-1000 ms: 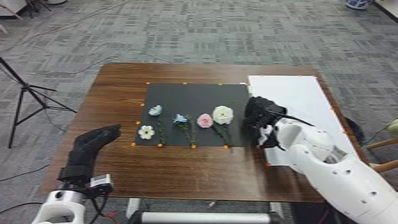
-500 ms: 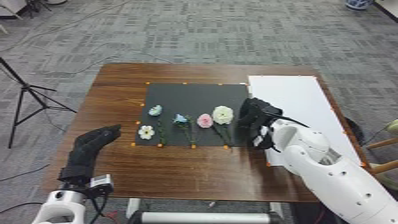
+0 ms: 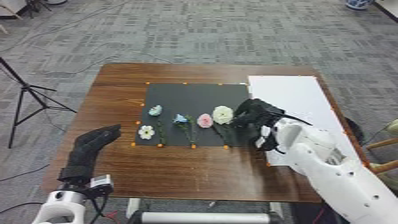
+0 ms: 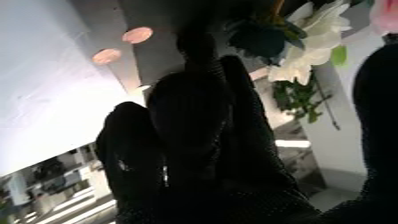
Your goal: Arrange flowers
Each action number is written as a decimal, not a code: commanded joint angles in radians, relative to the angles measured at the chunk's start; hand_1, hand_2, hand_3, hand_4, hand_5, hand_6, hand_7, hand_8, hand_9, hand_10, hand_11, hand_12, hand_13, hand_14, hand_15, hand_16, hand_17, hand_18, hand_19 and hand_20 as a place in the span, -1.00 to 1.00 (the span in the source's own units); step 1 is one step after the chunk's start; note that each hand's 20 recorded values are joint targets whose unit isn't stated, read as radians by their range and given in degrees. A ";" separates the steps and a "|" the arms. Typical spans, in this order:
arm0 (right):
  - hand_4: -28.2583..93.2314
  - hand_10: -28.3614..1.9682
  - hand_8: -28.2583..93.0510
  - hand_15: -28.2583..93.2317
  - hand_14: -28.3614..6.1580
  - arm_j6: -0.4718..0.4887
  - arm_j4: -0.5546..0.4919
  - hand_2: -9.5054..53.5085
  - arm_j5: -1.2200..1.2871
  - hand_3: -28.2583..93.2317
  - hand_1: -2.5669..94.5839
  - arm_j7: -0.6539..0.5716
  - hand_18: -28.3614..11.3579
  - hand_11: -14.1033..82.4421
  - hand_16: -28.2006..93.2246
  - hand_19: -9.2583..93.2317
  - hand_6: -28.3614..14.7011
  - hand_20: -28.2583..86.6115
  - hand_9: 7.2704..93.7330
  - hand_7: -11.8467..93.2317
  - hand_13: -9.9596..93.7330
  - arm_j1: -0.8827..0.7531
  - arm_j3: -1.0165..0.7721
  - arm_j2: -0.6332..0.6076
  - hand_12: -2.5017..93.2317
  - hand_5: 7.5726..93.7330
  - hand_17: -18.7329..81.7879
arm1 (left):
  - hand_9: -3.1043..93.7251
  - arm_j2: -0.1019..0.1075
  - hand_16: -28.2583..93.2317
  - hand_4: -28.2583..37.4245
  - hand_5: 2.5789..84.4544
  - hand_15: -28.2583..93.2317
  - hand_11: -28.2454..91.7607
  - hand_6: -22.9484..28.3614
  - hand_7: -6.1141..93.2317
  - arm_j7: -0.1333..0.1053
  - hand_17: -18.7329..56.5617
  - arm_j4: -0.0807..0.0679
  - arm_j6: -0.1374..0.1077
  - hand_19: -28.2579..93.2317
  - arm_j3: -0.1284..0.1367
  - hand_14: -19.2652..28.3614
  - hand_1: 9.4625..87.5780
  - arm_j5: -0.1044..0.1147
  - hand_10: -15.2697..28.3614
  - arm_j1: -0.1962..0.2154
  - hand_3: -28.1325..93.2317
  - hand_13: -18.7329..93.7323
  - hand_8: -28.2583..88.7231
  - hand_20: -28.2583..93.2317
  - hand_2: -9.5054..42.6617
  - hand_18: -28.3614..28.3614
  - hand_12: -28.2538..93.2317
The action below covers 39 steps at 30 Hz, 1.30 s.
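Observation:
On the black mat (image 3: 191, 95), the right hand (image 3: 256, 116) is low beside the large white flower (image 3: 222, 114), at its stem side. A pink flower (image 3: 205, 120), a blue one (image 3: 181, 120), a pale blue one (image 3: 155, 110) and a small white one (image 3: 146, 132) lie left of it. In the right wrist view the right hand (image 4: 191, 120) is open, its thumb apart from its fingers; the white flower (image 4: 315, 35) shows beyond the gap, with the pink flower (image 4: 386, 15) past it. The left hand (image 3: 92, 140) rests open over the table's left side.
A white board (image 3: 298, 95) lies along the right of the brown table (image 3: 195, 170), partly under the right arm. Small orange markers edge the mat and board. A black tripod (image 3: 28, 87) stands on the floor left of the table.
The right hand has moved left, closer to the large white flower and its stem. The left hand and the flowers have kept their places.

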<state>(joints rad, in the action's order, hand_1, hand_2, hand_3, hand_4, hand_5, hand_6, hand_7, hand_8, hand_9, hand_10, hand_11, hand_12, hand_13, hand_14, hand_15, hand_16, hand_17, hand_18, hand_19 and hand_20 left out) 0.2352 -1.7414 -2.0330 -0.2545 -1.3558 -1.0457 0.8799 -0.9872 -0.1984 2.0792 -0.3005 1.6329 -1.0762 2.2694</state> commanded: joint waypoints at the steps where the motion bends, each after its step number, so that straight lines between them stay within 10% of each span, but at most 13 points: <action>1: -0.72 -0.41 -0.59 0.05 -0.24 0.223 -0.118 -1.00 0.006 0.42 -0.55 0.205 -0.68 -0.58 -0.06 0.63 0.07 0.28 -0.06 -0.65 0.54 -0.203 -0.444 0.052 -0.57 -0.09 0.15 | 0.08 -0.008 -0.53 -0.89 0.22 -0.26 -0.21 -0.18 -0.54 0.002 -0.43 0.000 0.011 -0.36 0.000 0.49 -0.50 -0.011 0.32 -0.001 0.55 -0.01 -0.70 -0.28 -0.85 0.44 -0.37; 5: -0.79 -0.17 -0.62 -0.40 -0.51 0.129 -0.154 -0.83 0.517 0.57 -0.57 0.299 -0.47 -0.66 -0.07 -0.28 0.12 0.02 -0.38 -0.59 -0.19 -0.388 -0.711 0.262 -0.57 -0.25 -0.38 | 0.09 -0.012 -0.53 -0.90 0.23 -0.26 -0.21 -0.18 -0.54 -0.005 -0.43 0.001 -0.003 -0.36 -0.002 0.49 -0.51 0.001 0.32 0.010 0.55 -0.01 -0.70 -0.28 -0.82 0.44 -0.37; 8: -0.80 -0.08 -0.63 -0.43 -0.40 0.026 -0.160 -0.76 1.146 0.60 -0.61 0.328 -0.38 -0.64 -0.11 -0.50 0.18 -0.06 -0.30 -0.57 -0.21 -0.467 -0.722 0.374 -0.61 -0.18 -0.33 | 0.09 -0.017 -0.53 -0.91 0.23 -0.26 -0.21 -0.18 -0.54 -0.012 -0.42 0.005 -0.007 -0.36 -0.004 0.49 -0.53 0.004 0.33 0.020 0.56 -0.01 -0.70 -0.28 -0.78 0.44 -0.37; 12: -0.79 -0.16 -0.63 -0.23 -0.28 -0.194 -0.181 -0.67 1.121 0.59 -0.62 0.438 -0.39 -0.52 -0.08 -0.32 0.20 0.17 0.01 -0.50 0.19 -0.511 -0.690 0.468 -0.53 -0.03 -0.06 | 0.09 -0.014 -0.53 -0.92 0.24 -0.20 -0.21 -0.18 -0.54 -0.032 -0.34 0.004 -0.016 -0.12 -0.019 0.51 -0.52 -0.005 0.33 0.006 0.56 0.02 -0.70 -0.14 -0.76 0.50 -0.37; 14: -0.80 -0.15 -0.65 -0.02 -0.20 -0.275 -0.195 -0.69 1.090 0.63 -0.57 0.481 -0.42 -0.34 -0.05 -0.10 0.21 0.25 0.16 -0.40 0.27 -0.538 -0.678 0.481 -0.46 0.07 -0.05 | 0.16 -0.010 -0.52 -0.90 0.26 0.16 -0.15 -0.15 -0.55 -0.045 -0.35 0.005 -0.029 0.23 -0.033 0.56 -0.48 -0.019 0.35 -0.011 0.54 0.10 -0.69 0.16 -0.74 0.60 -0.33; 17: -0.83 -0.02 -0.37 0.56 -0.27 -0.298 -0.206 -0.81 0.993 0.66 -0.38 0.533 -0.59 0.22 0.21 0.36 0.33 0.51 0.28 0.11 0.28 -0.571 -0.679 0.484 -0.07 0.17 -0.13 | 0.28 0.007 -0.41 -0.85 0.42 0.74 0.20 -0.05 -0.42 -0.078 -0.27 0.014 -0.163 0.57 -0.087 0.56 -0.42 -0.085 0.37 -0.047 0.51 0.16 -0.66 0.57 -0.70 0.68 -0.14; 19: -0.84 0.09 0.06 0.91 -0.41 -0.414 -0.218 -0.86 0.948 0.69 -0.26 0.589 -0.73 0.66 0.63 0.69 0.52 0.73 0.39 0.52 0.36 -0.583 -0.650 0.466 0.54 0.22 -0.10 | 0.35 0.020 0.16 -0.74 0.42 0.95 0.56 -0.15 0.22 -0.078 0.01 0.023 -0.303 0.88 -0.130 0.53 -0.33 -0.139 0.34 -0.073 0.50 0.32 -0.61 0.75 -0.74 0.78 0.21; 23: -0.77 0.41 0.48 0.99 -0.25 -0.163 -0.215 -0.80 0.937 0.78 -0.33 0.583 -0.82 0.86 0.88 0.98 0.75 0.87 0.91 0.69 0.79 -0.587 -0.740 0.504 0.81 0.63 0.34 | 0.72 0.025 0.70 -0.47 0.62 1.00 0.78 -0.39 0.63 -0.156 0.84 0.053 -0.202 1.00 -0.101 0.62 -0.22 -0.034 0.22 -0.069 0.52 0.77 0.12 0.94 -0.78 0.99 0.52; 30: -0.74 0.49 0.59 1.00 -0.15 0.054 -0.218 -0.66 0.851 0.79 -0.37 0.566 -0.90 0.93 0.86 1.00 0.75 0.93 1.00 0.72 0.93 -0.597 -0.809 0.552 0.78 0.73 0.54 | 0.79 -0.005 0.72 -0.31 0.73 1.00 0.81 -0.39 0.61 -0.080 0.97 0.099 0.062 1.00 -0.030 0.67 -0.25 -0.092 0.25 -0.063 0.53 0.85 0.42 0.96 -0.67 1.00 0.56; 33: -0.74 0.49 0.59 1.00 -0.15 0.122 -0.201 -0.64 0.817 0.79 -0.37 0.550 -0.90 0.93 0.86 1.00 0.75 0.93 1.00 0.72 0.93 -0.581 -0.819 0.559 0.77 0.73 0.54 | 0.79 -0.020 0.70 -0.34 0.71 1.00 0.81 -0.40 0.62 -0.047 0.93 0.093 0.105 1.00 -0.032 0.66 -0.26 -0.146 0.25 -0.074 0.53 0.83 0.42 0.95 -0.65 1.00 0.57; 39: -0.75 0.49 0.60 1.00 -0.16 0.221 -0.179 -0.59 0.784 0.77 -0.37 0.462 -0.90 0.93 0.86 1.00 0.74 0.93 1.00 0.72 0.93 -0.552 -0.806 0.515 0.78 0.72 0.54 | 0.79 -0.025 0.67 -0.40 0.69 1.00 0.81 -0.40 0.62 -0.032 0.88 0.083 0.116 1.00 -0.045 0.66 -0.27 -0.145 0.25 -0.091 0.52 0.81 0.40 0.93 -0.64 1.00 0.57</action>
<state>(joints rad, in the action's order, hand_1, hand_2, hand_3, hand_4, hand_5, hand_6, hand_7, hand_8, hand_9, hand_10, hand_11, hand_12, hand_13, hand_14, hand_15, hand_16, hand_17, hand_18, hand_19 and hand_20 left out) 0.3611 -1.9376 -1.2392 0.2911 -1.9335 -1.8958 1.4292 -0.9961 -0.2309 2.1635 -0.1666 1.6133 -1.2627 2.1912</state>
